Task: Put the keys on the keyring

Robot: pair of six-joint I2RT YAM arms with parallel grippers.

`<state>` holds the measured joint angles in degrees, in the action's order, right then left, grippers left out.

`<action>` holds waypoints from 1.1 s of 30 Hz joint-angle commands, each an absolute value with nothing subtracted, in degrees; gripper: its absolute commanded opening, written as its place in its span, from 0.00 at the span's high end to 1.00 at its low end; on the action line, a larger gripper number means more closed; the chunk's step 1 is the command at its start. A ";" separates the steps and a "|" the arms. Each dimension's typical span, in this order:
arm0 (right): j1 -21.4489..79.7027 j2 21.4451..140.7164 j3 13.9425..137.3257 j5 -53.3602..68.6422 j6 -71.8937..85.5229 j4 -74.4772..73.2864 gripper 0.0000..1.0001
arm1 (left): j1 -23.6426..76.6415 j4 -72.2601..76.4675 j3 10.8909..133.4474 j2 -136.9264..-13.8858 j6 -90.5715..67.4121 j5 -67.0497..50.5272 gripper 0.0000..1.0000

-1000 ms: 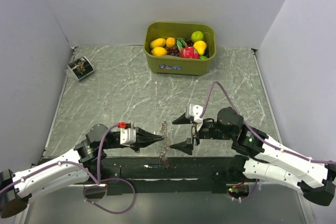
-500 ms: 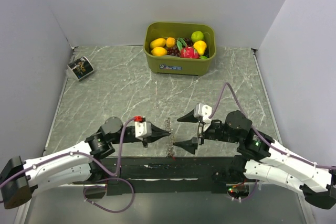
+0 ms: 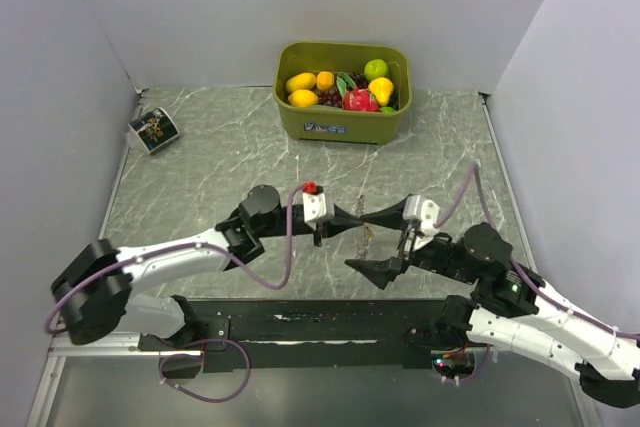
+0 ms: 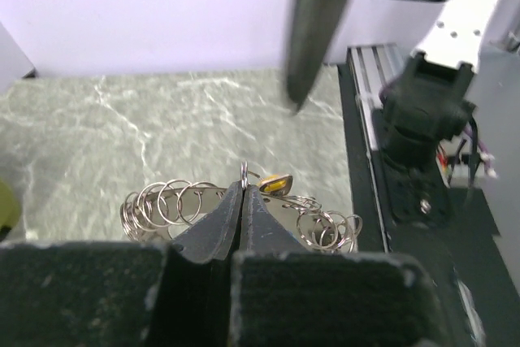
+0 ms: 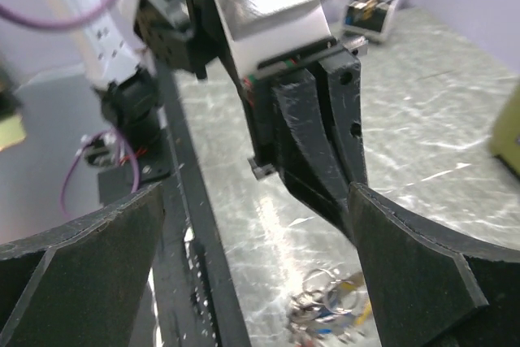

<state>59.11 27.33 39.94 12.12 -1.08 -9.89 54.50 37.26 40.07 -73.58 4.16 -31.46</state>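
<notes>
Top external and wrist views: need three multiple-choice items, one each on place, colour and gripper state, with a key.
1. Where on the table does the green bin stand?
A. at the near edge, by the arm bases
B. at the far edge, by the back wall
C. in the left corner

2. What colour is the head of the key just past the tips of the left gripper?
A. yellow
B. green
C. white

3. What state is the right gripper in?
A. shut on the keyring
B. shut on nothing
C. open

Key:
1 B: the top view shows the bin at the far edge.
2 A: the left wrist view shows a yellow head among the rings of the keyring.
3 C: its fingers stand wide apart in the right wrist view.
</notes>
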 commanded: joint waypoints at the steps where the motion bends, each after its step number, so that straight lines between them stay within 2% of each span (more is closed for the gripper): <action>1: 59.15 23.12 38.76 5.10 -0.09 -8.88 0.00 | 53.61 53.33 43.77 -79.17 0.36 -36.47 0.99; 5: 59.15 20.31 37.53 2.73 -0.09 -8.26 0.00 | 53.26 64.31 38.26 -85.24 -5.08 -35.86 0.99; 13: 59.15 21.62 36.83 3.16 1.84 -8.26 0.00 | 51.77 106.99 22.43 -103.60 -18.27 -32.35 0.99; 22: 59.15 22.32 36.30 3.60 2.11 -7.38 0.00 | 51.68 105.83 15.56 -101.87 -17.58 -29.62 0.99; 29: 59.15 24.26 36.65 4.31 2.11 -7.65 0.00 | 51.77 100.90 16.52 -100.37 -17.14 -29.71 0.99; 33: 59.15 24.52 36.56 4.13 1.93 -7.47 0.00 | 51.68 93.29 18.19 -98.10 -15.65 -28.48 0.99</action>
<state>59.11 24.10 36.29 4.12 1.87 -9.85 51.62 73.01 15.90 -101.75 -16.80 -29.63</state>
